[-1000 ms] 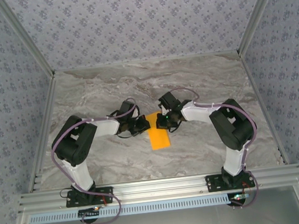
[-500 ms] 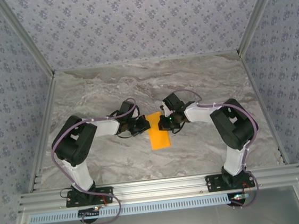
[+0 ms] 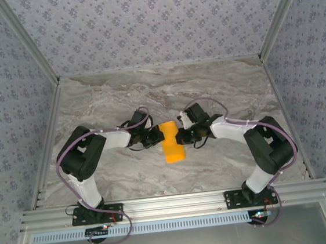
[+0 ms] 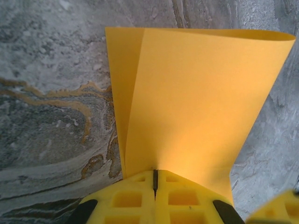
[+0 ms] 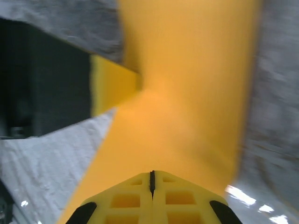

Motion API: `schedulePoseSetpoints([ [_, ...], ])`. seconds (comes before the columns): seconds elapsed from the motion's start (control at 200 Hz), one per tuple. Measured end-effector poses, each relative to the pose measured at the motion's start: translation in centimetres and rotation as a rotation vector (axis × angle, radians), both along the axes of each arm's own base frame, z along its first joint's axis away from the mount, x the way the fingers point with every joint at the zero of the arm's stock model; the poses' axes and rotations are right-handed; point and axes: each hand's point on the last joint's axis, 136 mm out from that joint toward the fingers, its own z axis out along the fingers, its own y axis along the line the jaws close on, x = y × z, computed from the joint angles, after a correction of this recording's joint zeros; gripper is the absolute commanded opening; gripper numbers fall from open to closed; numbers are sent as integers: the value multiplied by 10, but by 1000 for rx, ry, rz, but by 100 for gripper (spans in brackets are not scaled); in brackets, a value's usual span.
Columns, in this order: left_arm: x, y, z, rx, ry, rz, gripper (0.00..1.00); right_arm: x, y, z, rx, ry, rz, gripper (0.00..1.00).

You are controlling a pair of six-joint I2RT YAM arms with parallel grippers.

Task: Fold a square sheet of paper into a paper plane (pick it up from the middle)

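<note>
Left gripper (image 3: 158,135): shut tight on the left edge of the orange sheet (image 3: 173,147). Right gripper (image 3: 181,136): likewise shut, just above the sheet's right edge, directly facing the left one. The sheet sits at the middle of the worktop (image 3: 217,87), between the two grippers. It is doubled over into a narrow upright strip, with its longer part running toward the near side.

Step in hand, as judged: bringing the two halves together for the first lengthwise fold. To do it well, the free edges must be matched before any pressing. Both grips should hold level so the thin paper neither twists nor tears. The fold line should then be laid flat on the worktop and pressed along its full length. Uneven pull from either side would skew the crease.

View comparison: the top view gives the layout, arms meeting at the centre, but not the layers. The left wrist view shows two layers leaving the closed fingers, with the rear layer standing out to the left, and the top edge curling over, so the halves are not yet flush. The right wrist view is blurred. It shows paper running below the closed fingers, and a yellow shape at the left cannot be identified.
</note>
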Motion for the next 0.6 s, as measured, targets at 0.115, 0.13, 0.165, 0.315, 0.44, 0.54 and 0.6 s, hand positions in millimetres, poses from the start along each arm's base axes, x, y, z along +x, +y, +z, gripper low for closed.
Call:
schedulePoseSetpoints([
  [0.115,0,0,0,0,0,0,0,3,15,2,24,-5,9,0],
  [0.13,0,0,0,0,0,0,0,4,16,1,25,-2,8,0],
  [0.165,0,0,0,0,0,0,0,6,18,-3,25,10,6,0],
  [0.315,0,0,0,0,0,0,0,6,19,-29,9,72,4,0],
  [0.44,0,0,0,2,-1,1,0,4,14,-35,33,93,1,0],
  [0.54,0,0,0,3,-2,0,0,1,7,-35,61,90,-5,0],
  [0.6,0,0,0,4,-3,1,0,-5,-1,-36,74,91,-13,0],
])
